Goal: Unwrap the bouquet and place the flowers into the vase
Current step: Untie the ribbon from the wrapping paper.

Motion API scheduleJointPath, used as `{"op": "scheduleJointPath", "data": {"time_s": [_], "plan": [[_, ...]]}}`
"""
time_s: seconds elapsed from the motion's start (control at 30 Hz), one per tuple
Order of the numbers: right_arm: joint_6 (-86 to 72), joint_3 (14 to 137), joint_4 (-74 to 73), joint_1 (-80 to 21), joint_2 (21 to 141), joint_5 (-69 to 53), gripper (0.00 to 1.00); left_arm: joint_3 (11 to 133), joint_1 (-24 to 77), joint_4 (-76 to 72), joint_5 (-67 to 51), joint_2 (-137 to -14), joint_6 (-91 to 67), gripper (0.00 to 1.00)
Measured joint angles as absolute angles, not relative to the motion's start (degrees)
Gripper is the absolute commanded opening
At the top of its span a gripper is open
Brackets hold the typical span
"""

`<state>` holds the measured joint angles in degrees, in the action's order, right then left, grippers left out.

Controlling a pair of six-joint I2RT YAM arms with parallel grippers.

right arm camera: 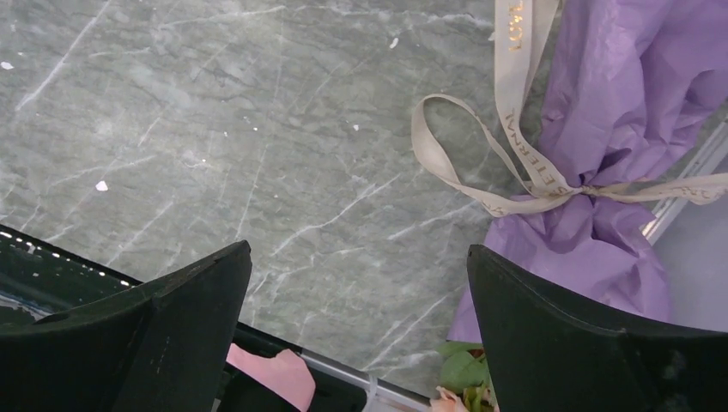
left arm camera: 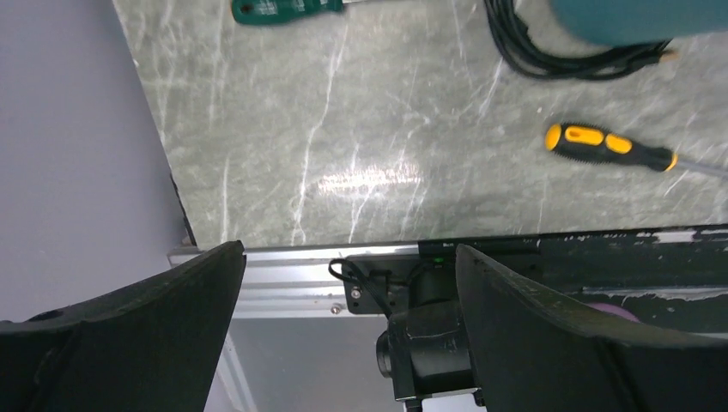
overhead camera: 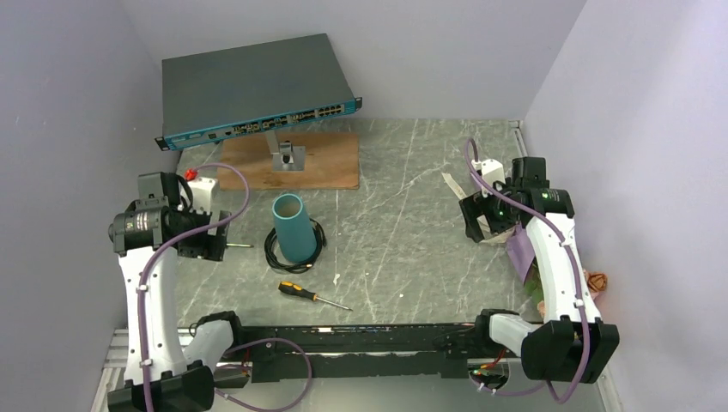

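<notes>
One bouquet (right arm camera: 601, 129) here, lying on its side at the right edge of the tabletop (overhead camera: 412, 223), tucked under the right arm. Its purple crinkly paper is cinched at the neck by a single cream printed ribbon (right arm camera: 515, 163), knotted, with one loop and its loose ends spilling onto the marble. Only a little of the flowers (overhead camera: 597, 281) shows: one rust-peach bloom by the right wall, plus some green leaves at the bottom of the right wrist view.

The right tool (right arm camera: 356, 257) hangs above bare marble just left of the wrap, jaws spread wide, nothing between them.

Well apart, left of centre, one teal vase (overhead camera: 293, 227) stands inside a black cable coil (overhead camera: 294, 251). Two screwdrivers: a yellow-and-black one (left arm camera: 605, 144) nearer the arm bases, and a green-handled one (left arm camera: 288, 9) further left.

The left tool (left arm camera: 350, 257) is over the near left corner, jaws wide and gripping nothing.

At the back, one network switch (overhead camera: 257, 90) leans over one wooden board (overhead camera: 326, 163).
</notes>
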<state>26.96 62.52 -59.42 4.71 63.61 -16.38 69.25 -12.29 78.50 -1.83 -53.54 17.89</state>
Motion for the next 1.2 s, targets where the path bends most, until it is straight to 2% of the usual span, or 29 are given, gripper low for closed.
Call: {"op": "scheduleJointPath", "data": {"time_s": [0.17,0.53,0.8,0.97,1.2], "plan": [[28.16,66.06,-60.60,5.69,67.48,-14.74,1.00,78.78,-12.29,78.76,-4.54,-57.25,17.89,0.99],[37.91,77.73,-66.35,19.81,82.85,-12.23,1.00,104.25,-12.29,83.74,-20.78,-68.79,26.13,0.99],[40.80,87.99,-68.90,23.68,98.35,-11.18,0.99,107.92,-9.10,86.39,-27.62,-74.32,30.48,0.99],[40.62,92.51,-70.37,23.51,107.42,-12.34,0.93,107.92,0.45,86.08,-26.92,-74.87,30.33,0.99],[40.45,93.54,-70.70,20.43,112.64,-13.85,0.74,107.77,7.46,83.57,-26.22,-74.83,29.50,0.98]]}}
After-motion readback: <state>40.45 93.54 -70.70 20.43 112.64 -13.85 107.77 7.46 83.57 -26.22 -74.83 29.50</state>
